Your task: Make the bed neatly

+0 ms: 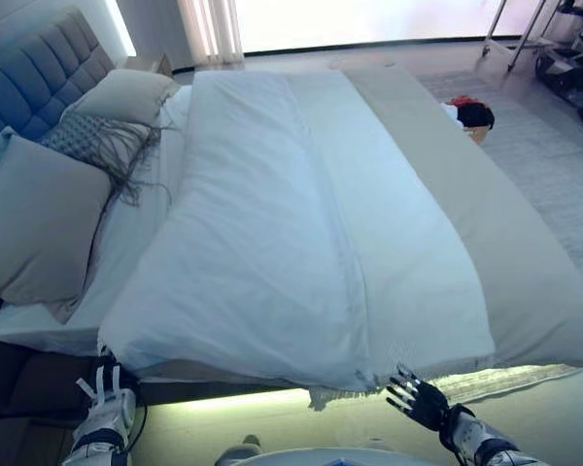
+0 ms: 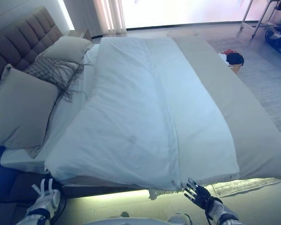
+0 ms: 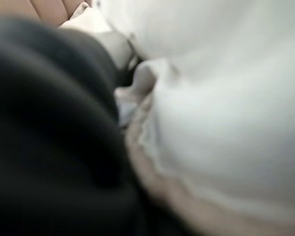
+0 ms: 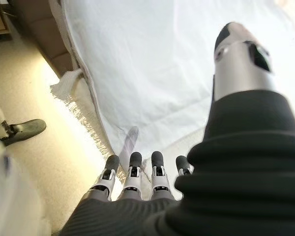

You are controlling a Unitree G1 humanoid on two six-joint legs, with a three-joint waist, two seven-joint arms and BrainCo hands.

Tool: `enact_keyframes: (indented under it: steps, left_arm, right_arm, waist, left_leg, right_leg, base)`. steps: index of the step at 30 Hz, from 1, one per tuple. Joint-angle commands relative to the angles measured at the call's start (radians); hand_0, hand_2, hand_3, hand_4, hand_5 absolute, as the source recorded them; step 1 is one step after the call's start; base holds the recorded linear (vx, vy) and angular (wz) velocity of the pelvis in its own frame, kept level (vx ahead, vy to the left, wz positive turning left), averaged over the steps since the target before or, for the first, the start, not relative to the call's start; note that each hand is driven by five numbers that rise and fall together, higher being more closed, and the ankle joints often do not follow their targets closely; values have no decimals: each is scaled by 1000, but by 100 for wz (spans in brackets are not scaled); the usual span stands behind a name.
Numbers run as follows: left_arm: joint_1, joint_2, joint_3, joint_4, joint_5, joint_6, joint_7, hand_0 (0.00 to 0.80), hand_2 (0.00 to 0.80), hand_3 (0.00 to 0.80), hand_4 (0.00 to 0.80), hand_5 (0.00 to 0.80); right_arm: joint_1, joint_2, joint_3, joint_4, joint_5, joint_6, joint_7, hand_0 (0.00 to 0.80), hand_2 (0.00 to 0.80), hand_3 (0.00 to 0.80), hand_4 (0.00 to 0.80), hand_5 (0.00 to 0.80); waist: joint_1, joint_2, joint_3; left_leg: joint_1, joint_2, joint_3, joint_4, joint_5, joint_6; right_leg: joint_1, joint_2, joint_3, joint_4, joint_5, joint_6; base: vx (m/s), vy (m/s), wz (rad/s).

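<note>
Daylight from the far window falls across a bedroom where the bed (image 1: 554, 320) takes up most of the floor. Its white duvet (image 1: 272, 223) lies over the mattress, fairly smooth but askew: it covers the near and middle part, leaving a wide beige strip of blanket bare toward the foot, and a long crease runs down its middle. By my reading the spreading is largely done; squaring the duvet and tidying the pillows (image 1: 39, 218) at the headboard (image 1: 29, 83) remain.

Below the near edge, the right hand (image 1: 420, 398) hangs free with fingers spread, holding nothing. Its wrist view adds the fringed blanket edge hanging under the duvet. The left hand (image 1: 105, 403) sits by the near corner, fingers straight; its own wrist view shows white cloth close up beside a large dark blur.
</note>
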Motion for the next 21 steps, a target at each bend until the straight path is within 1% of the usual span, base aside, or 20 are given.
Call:
enact_keyframes:
  steps: [1, 2, 3, 4, 5, 7, 8, 9, 10, 11, 12, 13, 14, 15, 16, 17, 18, 20, 21]
  left_arm:
    - [7, 253, 198, -33, -130, -281, -16, 800, 800, 800, 800, 800]
    - [-10, 257, 183, -26, -128, -286, -4, 800, 800, 800, 800, 800]
    - [-26, 266, 174, -22, -124, -288, 15, 800, 800, 800, 800, 800]
    - [-28, 266, 165, -18, -121, -291, 26, 800, 800, 800, 800, 800]
    - [-28, 266, 161, -19, -111, -300, 38, 800, 800, 800, 800, 800]
    - [-18, 260, 161, -44, -106, -318, 59, 800, 800, 800, 800, 800]
    - [-3, 254, 172, -65, -96, -325, 69, 800, 800, 800, 800, 800]
    - [6, 254, 180, -77, -96, -327, 79, 800, 800, 800, 800, 800]
    - [9, 255, 190, -85, -93, -328, 89, 800, 800, 800, 800, 800]
    - [7, 254, 198, -84, -82, -325, 90, 800, 800, 800, 800, 800]
    - [4, 249, 201, -78, -70, -321, 85, 800, 800, 800, 800, 800]
    - [-3, 240, 197, -68, -67, -325, 74, 800, 800, 800, 800, 800]
    - [-6, 231, 197, -58, -65, -328, 63, 800, 800, 800, 800, 800]
    - [-8, 226, 202, -47, -61, -329, 55, 800, 800, 800, 800, 800]
    - [-8, 218, 204, -39, -59, -335, 48, 800, 800, 800, 800, 800]
    - [-6, 209, 205, -29, -50, -337, 44, 800, 800, 800, 800, 800]
    - [-4, 200, 206, -21, -41, -342, 38, 800, 800, 800, 800, 800]
    - [-1, 186, 198, -6, -45, -344, 26, 800, 800, 800, 800, 800]
    - [-1, 181, 195, -5, -43, -340, 24, 800, 800, 800, 800, 800]
  right_arm:
    - [-112, -37, -30, 20, 59, -58, 49, 0, 0, 0, 0, 0]
    - [-126, -44, -29, 24, 60, -60, 51, 0, 0, 0, 0, 0]
    - [-142, -52, -30, 27, 57, -59, 52, 0, 0, 0, 0, 0]
    - [-160, -63, -29, 31, 55, -54, 48, 0, 0, 0, 0, 0]
    - [-180, -77, -27, 31, 49, -46, 50, 0, 0, 0, 0, 0]
    - [-191, -96, -33, 24, 37, -32, 58, 0, 0, 0, 0, 0]
    - [-186, -99, -35, 16, 26, -28, 53, 0, 0, 0, 0, 0]
    - [-181, -101, -34, 15, 22, -25, 46, 0, 0, 0, 0, 0]
    - [-176, -103, -37, 15, 22, -21, 37, 0, 0, 0, 0, 0]
    - [-170, -101, -44, 18, 27, -20, 28, 0, 0, 0, 0, 0]
    - [-159, -105, -59, 23, 36, -19, 28, 0, 0, 0, 0, 0]
    - [-141, -110, -83, 33, 37, -19, 40, 0, 0, 0, 0, 0]
    - [-123, -114, -103, 43, 40, -25, 47, 0, 0, 0, 0, 0]
    - [-114, -116, -118, 55, 39, -29, 55, 0, 0, 0, 0, 0]
    - [-105, -117, -129, 69, 34, -33, 61, 0, 0, 0, 0, 0]
    - [-96, -117, -139, 83, 30, -40, 61, 0, 0, 0, 0, 0]
    - [-92, -119, -145, 95, 29, -43, 64, 0, 0, 0, 0, 0]
    - [-87, -127, -159, 117, 35, -40, 68, 0, 0, 0, 0, 0]
    - [-82, -125, -166, 122, 37, -39, 63, 0, 0, 0, 0, 0]
  waist:
    - [125, -2, 32]
    - [128, -9, 29]
    - [133, -9, 30]
    - [136, -7, 35]
    - [139, -1, 48]
    - [146, 4, 77]
    - [154, 6, 91]
    - [162, 5, 100]
    - [163, 3, 107]
    - [157, -3, 115]
    - [143, -12, 119]
    - [125, -26, 123]
    - [114, -41, 125]
    - [104, -51, 123]
    - [92, -55, 119]
    - [78, -54, 107]
    - [67, -49, 96]
    - [55, -25, 74]
    - [52, -19, 69]
  left_leg:
    - [-136, -197, 39, 73, -31, 96]
    - [-168, -207, 35, 85, -25, 87]
    - [-204, -205, 28, 98, -5, 70]
    - [-241, -196, 39, 103, 20, 47]
    - [-274, -187, 51, 106, 45, 26]
    - [-318, -180, 65, 80, 108, 9]
    - [-334, -173, 60, 63, 136, 2]
    - [-344, -166, 45, 54, 153, -6]
    - [-346, -155, 38, 59, 156, -10]
    - [-343, -138, 51, 85, 140, -13]
    - [-337, -111, 80, 143, 124, -17]
    - [-327, -84, 91, 219, 91, -23]
    - [-312, -65, 84, 274, 51, -21]
    - [-287, -48, 75, 300, 11, -13]
    - [-257, -30, 67, 320, -13, -11]
    - [-207, -12, 61, 303, -34, -11]
    - [-158, -4, 49, 266, -47, -13]
    - [-93, -7, 28, 143, -47, -17]
    - [-78, -9, 31, 118, -43, -20]
  right_leg:
    - [109, 149, 95, -3, 53, -63]
    - [137, 162, 111, -55, 16, -82]
    - [161, 178, 125, -138, -23, -110]
    - [175, 198, 138, -214, -39, -131]
    - [186, 212, 148, -259, -44, -143]
    - [208, 241, 180, -314, -27, -154]
    - [211, 247, 187, -340, -9, -158]
    - [213, 248, 191, -357, 4, -160]
    - [208, 245, 190, -372, 17, -162]
    - [200, 234, 171, -381, 27, -163]
    - [188, 220, 147, -390, 42, -165]
    - [180, 200, 126, -396, 52, -167]
    - [171, 177, 110, -396, 65, -164]
    - [159, 158, 100, -389, 72, -159]
    - [147, 143, 92, -377, 73, -156]
    - [133, 130, 85, -363, 73, -150]
    - [122, 123, 84, -351, 70, -145]
    - [105, 120, 85, -342, 74, -137]
    - [106, 116, 83, -343, 75, -132]
  base:
    - [-280, -49, 53]
    - [-278, -51, 38]
    - [-267, -53, 30]
    - [-326, -38, 15]
    - [-305, -31, 4]
    - [-301, -29, -17]
    - [-296, -35, -29]
    - [-309, -30, -32]
    - [-314, -6, -19]
    - [-336, 17, -13]
    - [-330, 42, 14]
    - [-304, 72, 27]
    - [-260, 98, 50]
    - [-216, 136, 41]
    - [-156, 218, 30]
    - [-106, 278, 12]
    - [-90, 332, -23]
    - [-69, 296, -52]
    - [-44, 218, -15]
